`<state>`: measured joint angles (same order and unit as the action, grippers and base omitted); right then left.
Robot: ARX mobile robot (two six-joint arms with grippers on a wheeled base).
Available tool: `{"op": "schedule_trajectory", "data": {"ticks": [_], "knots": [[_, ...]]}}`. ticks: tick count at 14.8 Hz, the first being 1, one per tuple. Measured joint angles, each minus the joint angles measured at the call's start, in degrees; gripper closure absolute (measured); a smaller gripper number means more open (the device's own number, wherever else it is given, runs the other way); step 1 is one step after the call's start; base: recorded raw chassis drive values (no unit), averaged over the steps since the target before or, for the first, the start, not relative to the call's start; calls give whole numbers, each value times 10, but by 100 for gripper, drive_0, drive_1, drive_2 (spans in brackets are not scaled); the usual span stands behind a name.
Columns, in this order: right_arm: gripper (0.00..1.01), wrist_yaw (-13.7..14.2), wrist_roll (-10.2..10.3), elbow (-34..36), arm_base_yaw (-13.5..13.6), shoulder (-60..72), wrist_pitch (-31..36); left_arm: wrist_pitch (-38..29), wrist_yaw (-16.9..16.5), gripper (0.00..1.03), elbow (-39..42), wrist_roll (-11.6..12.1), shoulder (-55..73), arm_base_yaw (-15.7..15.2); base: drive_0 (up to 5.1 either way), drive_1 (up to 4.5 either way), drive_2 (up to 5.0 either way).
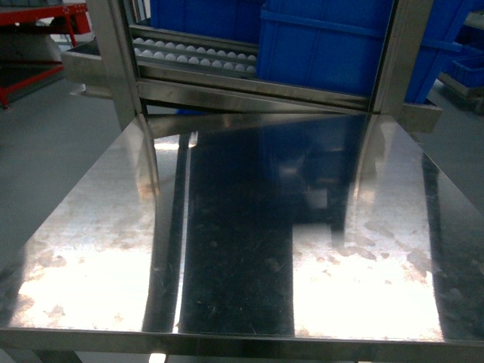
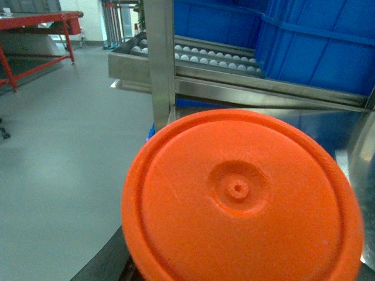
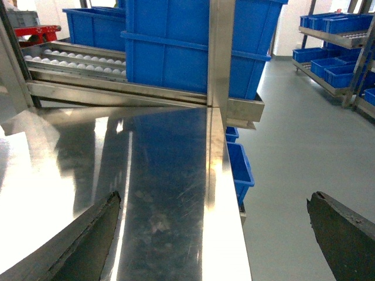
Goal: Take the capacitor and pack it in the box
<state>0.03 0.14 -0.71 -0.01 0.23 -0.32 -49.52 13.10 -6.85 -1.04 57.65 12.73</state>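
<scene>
So the pick seems done on one side at least: in the left wrist view a big orange disc with a small dimple in its centre fills the lower frame, presumably the capacitor's end seen up close and carried by the left claw, though the jaws themselves are hidden behind it, so a grip can't be confirmed. The right claw is spread wide with nothing in it, its two dark fingers seen at the bottom corners of the right wrist view over the steel surface. No box is seen in any view, just blue bins on the roller rack along the top of the head view. Packing looks like the step in hand; the box has to be found first.
</scene>
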Motion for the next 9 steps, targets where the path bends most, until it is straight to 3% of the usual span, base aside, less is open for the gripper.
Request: {"op": "schedule_trajectory", "data": {"ticks": [1,6,7,8,9], "knots": [[3,0,0,0,0,0,0,-26,-25,58,30,0,-25,-24,0,0,0],[3,0,0,0,0,0,0,105,-72,59,60,0,-172,-72,0,0,0],[3,0,0,0,0,0,0,140,-117,59,61,0,-202,-106,0,0,0],[3,0,0,0,0,0,0,157,-125,59,61,1,-228,-128,0,0,0],[3,0,0,0,0,0,0,183,-126,59,61,1,-257,-129,0,0,0]]}}
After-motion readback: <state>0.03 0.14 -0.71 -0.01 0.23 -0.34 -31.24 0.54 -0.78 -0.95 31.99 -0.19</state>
